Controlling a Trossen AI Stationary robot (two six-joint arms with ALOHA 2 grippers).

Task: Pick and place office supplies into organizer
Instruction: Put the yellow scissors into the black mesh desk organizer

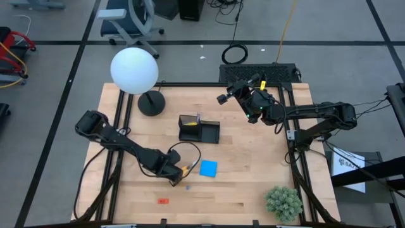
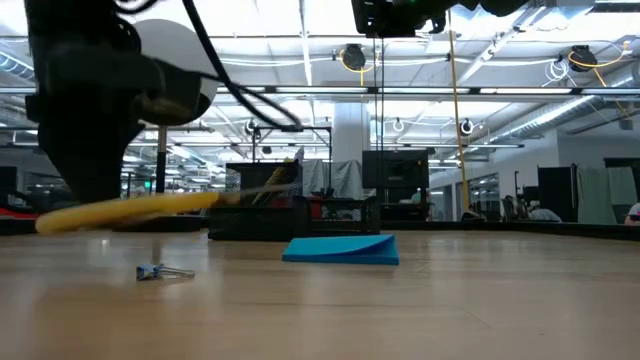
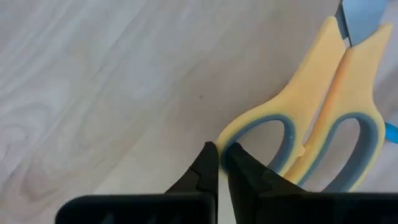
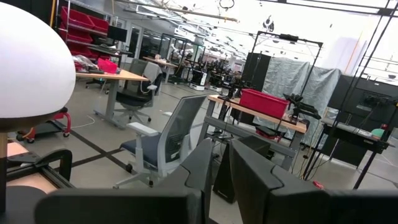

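Yellow-handled scissors (image 3: 323,106) lie near the table's middle front, blades (image 3: 360,12) toward the bright blue pad (image 1: 208,168). My left gripper (image 3: 221,155) points down at them, shut on one handle loop. In the low view the yellow handle (image 2: 120,212) shows blurred under the left arm. The black organizer (image 1: 198,128) stands beyond them on the wood. My right gripper (image 4: 222,165) hangs high over the table's far right with its fingers close together and nothing between them. A small red piece (image 1: 163,201) and a binder clip (image 2: 160,272) lie near the front edge. My left gripper has the rim of the scissors' nearer handle loop (image 3: 229,134) at its outer end, pinched with one finger inside the loop and one outside. The fingers come from above, pointing down. The handle end shows just above the table; whether the blade tip rests there I cannot tell.
A lamp with a white globe (image 1: 134,69) and a black round base (image 1: 151,102) stands at the far left. A green plant ball (image 1: 283,202) sits at the near right corner. Bare wood lies between the blue pad and the plant.
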